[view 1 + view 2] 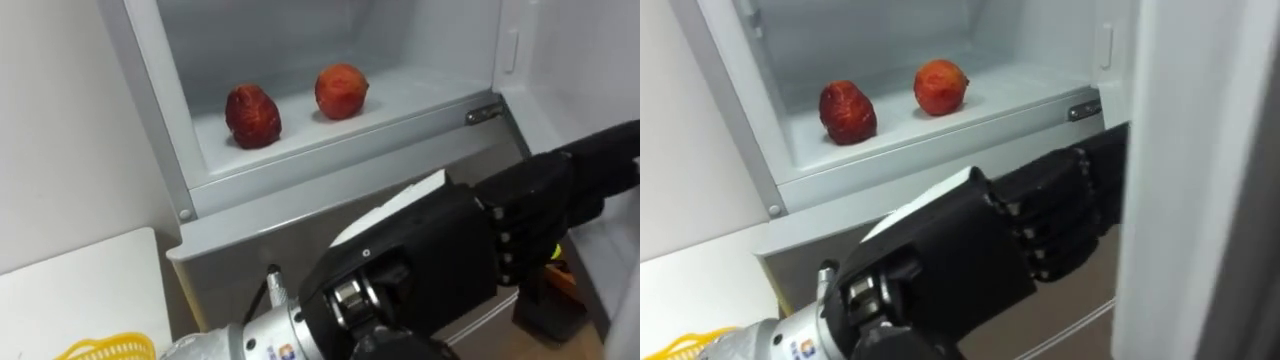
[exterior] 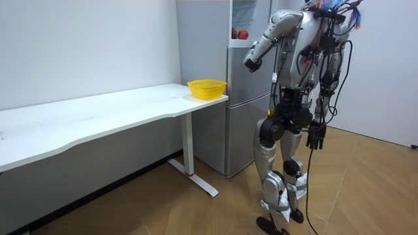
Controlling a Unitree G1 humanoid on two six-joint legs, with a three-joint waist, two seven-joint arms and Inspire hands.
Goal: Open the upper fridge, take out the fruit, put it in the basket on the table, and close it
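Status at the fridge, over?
Left hand open, raised below fridge shelf. Right hand open at side. Left fruit and right fruit on shelf, untouched. Nothing blocking.

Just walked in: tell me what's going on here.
The robot stands at the open upper fridge, next to a white table with a yellow basket. Its left hand is raised in front of the fridge, below the shelf, open and empty. A dark red fruit and an orange-red fruit sit on that shelf, untouched. Its right hand hangs at its side.
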